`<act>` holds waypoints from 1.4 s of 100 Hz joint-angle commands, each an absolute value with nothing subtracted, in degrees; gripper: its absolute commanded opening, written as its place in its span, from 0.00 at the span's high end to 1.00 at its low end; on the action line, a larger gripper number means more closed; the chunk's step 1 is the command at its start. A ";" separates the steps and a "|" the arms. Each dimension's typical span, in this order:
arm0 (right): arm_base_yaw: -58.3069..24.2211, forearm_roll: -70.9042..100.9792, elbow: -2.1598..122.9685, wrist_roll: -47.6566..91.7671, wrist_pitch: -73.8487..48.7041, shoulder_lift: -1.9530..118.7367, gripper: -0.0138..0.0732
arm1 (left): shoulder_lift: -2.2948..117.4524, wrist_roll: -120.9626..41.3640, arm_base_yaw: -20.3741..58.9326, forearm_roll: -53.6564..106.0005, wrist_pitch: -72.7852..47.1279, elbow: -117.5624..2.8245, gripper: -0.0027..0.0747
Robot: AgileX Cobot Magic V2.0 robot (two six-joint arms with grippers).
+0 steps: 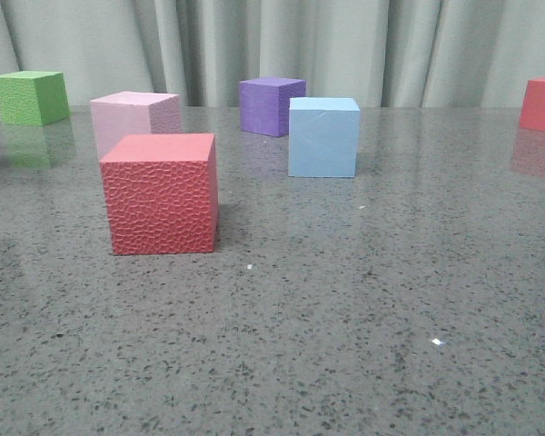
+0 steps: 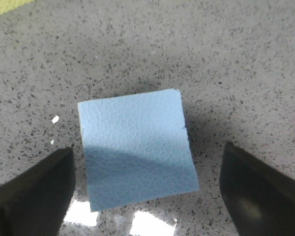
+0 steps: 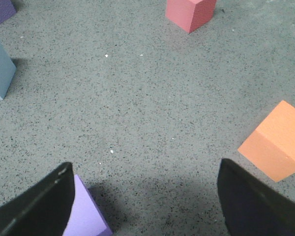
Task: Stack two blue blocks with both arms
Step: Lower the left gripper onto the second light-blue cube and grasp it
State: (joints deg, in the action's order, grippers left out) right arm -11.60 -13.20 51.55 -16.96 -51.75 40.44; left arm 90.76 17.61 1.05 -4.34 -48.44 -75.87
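Left gripper spread wide, hanging over one blue block that sits flat on the speckled grey table. Both dark fingers flank the block with table showing on either side, no contact, nothing held.

Right gripper also wide open and empty over bare table. Its fingers touch nothing I can confirm; a light purple cube sits right beside one finger, partly behind it, contact unclear. Orange cube near the other finger, apart from it. A red cube farther off.

Front view: neither arm visible. Second blue block stands mid-table, just in front of the dark purple cube; the same block is probably the bluish cube at the edge of the right wrist view. Large red textured cube nearest the camera, pink cube behind it, green cube far left, another red cube far right. Blocks not stacked.
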 commanded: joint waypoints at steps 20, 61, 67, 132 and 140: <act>-11.26 -14.76 52.89 -16.60 -48.35 40.26 0.16 | 91.33 18.29 1.42 -4.71 -45.27 -77.74 0.23; -11.26 -14.76 52.89 -16.60 -48.35 40.26 0.16 | 93.13 18.29 1.42 -4.98 -44.80 -77.74 0.23; -11.26 -14.76 52.89 -16.60 -48.35 40.26 0.16 | 93.13 18.29 1.42 -4.98 -44.80 -77.74 0.23; -11.26 -14.76 52.89 -16.60 -48.27 40.26 0.16 | 92.90 17.60 1.42 -5.77 -47.20 -78.37 0.59; -11.26 -14.76 52.89 -16.60 -48.27 40.26 0.16 | 92.52 17.18 1.42 -5.77 -48.23 -78.89 0.59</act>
State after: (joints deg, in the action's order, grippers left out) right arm -11.60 -13.20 51.55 -16.96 -51.75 40.44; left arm 95.55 17.51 1.05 -5.42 -48.90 -76.58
